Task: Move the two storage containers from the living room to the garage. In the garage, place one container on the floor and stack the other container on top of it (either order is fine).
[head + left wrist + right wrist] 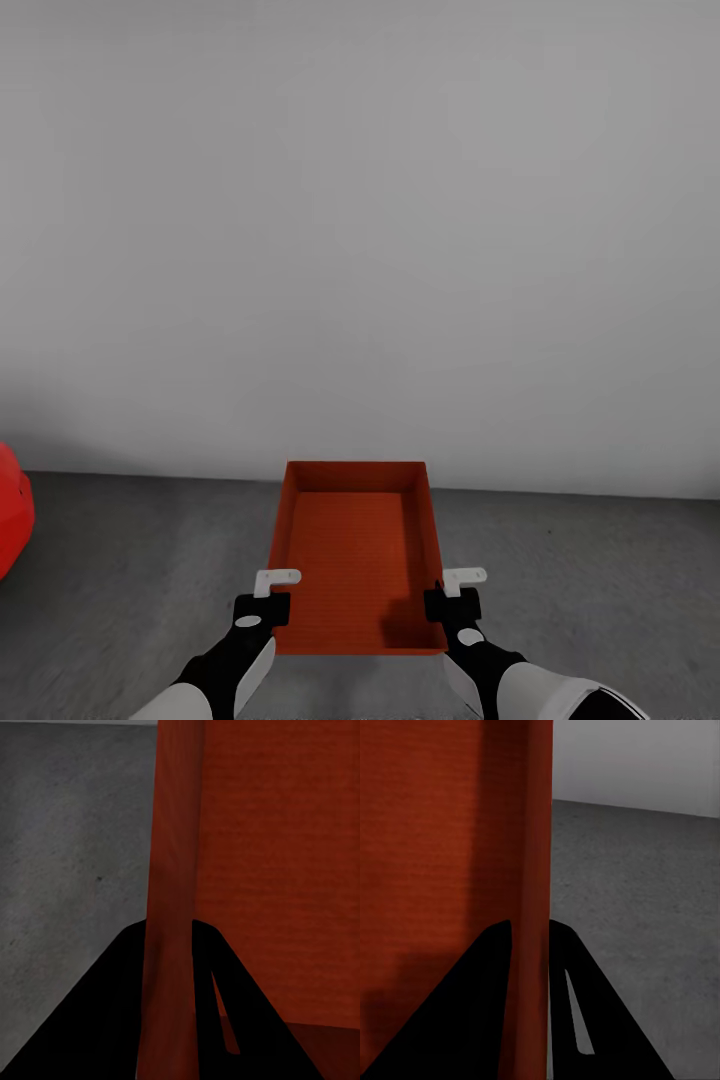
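Note:
One orange-red storage container (pixel 356 555) with no lid is held in front of me over the dark grey garage floor (pixel 140 560), its open top facing up. My left gripper (pixel 268 603) is shut on its left wall (pixel 171 907), black fingers (pixel 97 1020) on either side of the thin wall. My right gripper (pixel 450 598) is shut on the right wall (pixel 532 870) the same way, one finger (pixel 600 1020) outside it. The container (pixel 277 855) (pixel 427 855) looks empty. The second container is out of view.
A plain white-grey wall (pixel 360 230) stands close ahead and meets the floor just beyond the container. A rounded red part of the car (pixel 12 510) shows at the far left edge. Bare grey floor (pixel 645 892) lies on both sides.

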Robot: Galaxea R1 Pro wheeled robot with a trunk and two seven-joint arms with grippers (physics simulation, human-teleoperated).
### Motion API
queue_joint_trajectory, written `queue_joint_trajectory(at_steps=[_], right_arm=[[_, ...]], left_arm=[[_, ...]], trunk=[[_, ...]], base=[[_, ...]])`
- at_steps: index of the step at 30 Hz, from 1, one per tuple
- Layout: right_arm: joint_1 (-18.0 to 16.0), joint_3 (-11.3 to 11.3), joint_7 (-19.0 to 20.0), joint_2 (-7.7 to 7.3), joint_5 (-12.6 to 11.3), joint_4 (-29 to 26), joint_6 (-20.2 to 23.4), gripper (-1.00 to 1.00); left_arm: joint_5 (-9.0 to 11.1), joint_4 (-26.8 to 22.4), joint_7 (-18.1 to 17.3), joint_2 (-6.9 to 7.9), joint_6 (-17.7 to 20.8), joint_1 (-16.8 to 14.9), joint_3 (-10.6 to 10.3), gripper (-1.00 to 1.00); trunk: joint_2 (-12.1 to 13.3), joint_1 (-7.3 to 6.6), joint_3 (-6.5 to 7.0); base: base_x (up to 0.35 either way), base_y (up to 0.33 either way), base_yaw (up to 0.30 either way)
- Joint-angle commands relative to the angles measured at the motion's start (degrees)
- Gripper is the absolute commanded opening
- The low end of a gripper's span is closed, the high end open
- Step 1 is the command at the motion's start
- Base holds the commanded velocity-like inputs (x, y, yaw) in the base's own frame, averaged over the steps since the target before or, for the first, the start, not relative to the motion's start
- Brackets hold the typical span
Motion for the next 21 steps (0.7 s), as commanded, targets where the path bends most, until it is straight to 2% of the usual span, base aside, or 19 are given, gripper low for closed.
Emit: queue_joint_trajectory(at_steps=[1, 9, 15, 21], right_arm=[[-0.05, -3.71, -0.28, 0.03, -1.82, 0.2, -0.43, -1.0], [-0.05, -3.71, -0.28, 0.02, -1.82, 0.2, -0.43, -1.0], [-0.06, -3.69, -0.28, -0.01, -1.82, 0.2, -0.43, -1.0], [-0.06, -3.71, -0.28, 0.0, -1.82, 0.2, -0.43, -1.0]], left_arm=[[0.15, -1.47, 0.35, -0.05, 0.2, -0.04, 0.3, -1.0], [0.15, -1.31, 0.35, 0.07, 0.2, -0.04, 0.36, -1.0], [0.15, -1.3, 0.35, 0.11, 0.2, -0.04, 1.77, -1.0], [0.15, -1.3, 0.35, 0.06, 0.2, -0.04, 2.11, -1.0]], trunk=[[-0.06, 0.0, -0.17], [-0.06, 0.0, -0.9], [-0.06, 0.0, -1.44], [-0.06, 0.0, -1.99]], base=[[0.0, 0.0, 0.0], [0.0, 0.0, 0.0], [0.0, 0.0, 0.0], [0.0, 0.0, 0.0]])
